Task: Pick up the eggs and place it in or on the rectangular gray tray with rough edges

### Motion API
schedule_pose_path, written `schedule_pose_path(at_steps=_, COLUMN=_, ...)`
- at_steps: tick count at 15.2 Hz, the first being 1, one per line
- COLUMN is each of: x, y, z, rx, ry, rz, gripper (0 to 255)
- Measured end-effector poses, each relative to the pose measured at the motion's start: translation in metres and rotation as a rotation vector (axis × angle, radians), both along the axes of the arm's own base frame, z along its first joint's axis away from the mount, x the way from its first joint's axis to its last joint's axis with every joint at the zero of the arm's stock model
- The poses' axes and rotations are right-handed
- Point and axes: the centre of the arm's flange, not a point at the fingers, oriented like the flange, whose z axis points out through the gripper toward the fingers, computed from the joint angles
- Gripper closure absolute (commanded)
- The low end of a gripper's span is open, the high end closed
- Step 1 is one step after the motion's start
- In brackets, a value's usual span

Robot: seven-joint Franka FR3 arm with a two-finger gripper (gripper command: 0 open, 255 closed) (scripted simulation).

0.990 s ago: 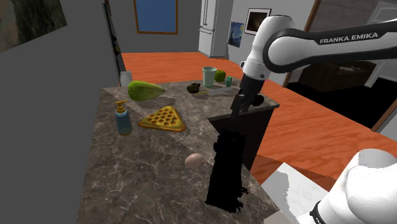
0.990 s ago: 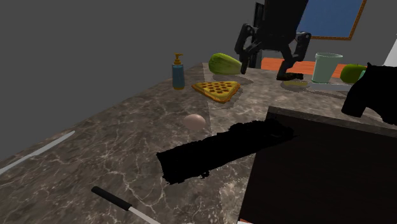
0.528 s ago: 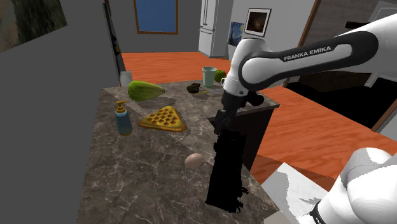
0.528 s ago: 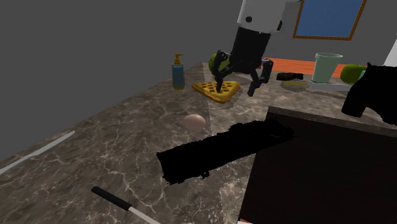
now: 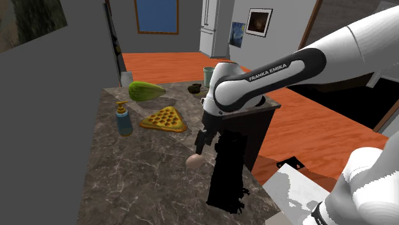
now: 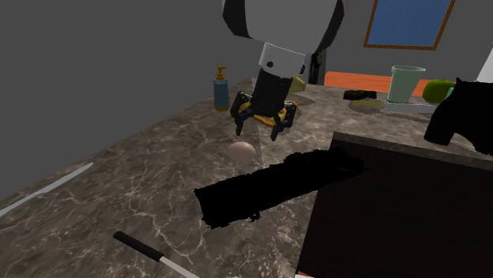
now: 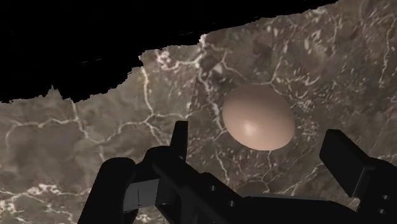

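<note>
While the egg (image 7: 258,117) lies on the veined worktop (image 5: 134,172) near the jagged black tray (image 6: 269,189), the jaws hang above it spread wide and clear of it, apparently so that a straight descent can straddle it.

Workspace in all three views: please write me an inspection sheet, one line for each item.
Surface: dark marbled counter.
Job's things: egg lies on the counter near the black ragged-edged tray, not in it.
Clutter: soap bottle, pizza slice, green fruit, cup, knife.
Grippers: pincer open, just above the egg, not touching it.
Cables: nothing seen.
Surroundings: grey wall, orange floor.
</note>
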Motion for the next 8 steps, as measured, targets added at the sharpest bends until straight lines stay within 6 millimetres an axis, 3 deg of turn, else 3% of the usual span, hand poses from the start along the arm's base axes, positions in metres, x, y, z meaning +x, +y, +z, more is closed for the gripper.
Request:
schedule_pose_path(at_steps=2, x=0.004, y=0.015, z=-0.013, rx=0.015, ry=0.009, rz=0.022, gripper=0)
schedule_pose_path(at_steps=8, x=0.002, y=0.029, z=-0.041, rx=0.021, ry=0.012, rz=0.030, gripper=0)
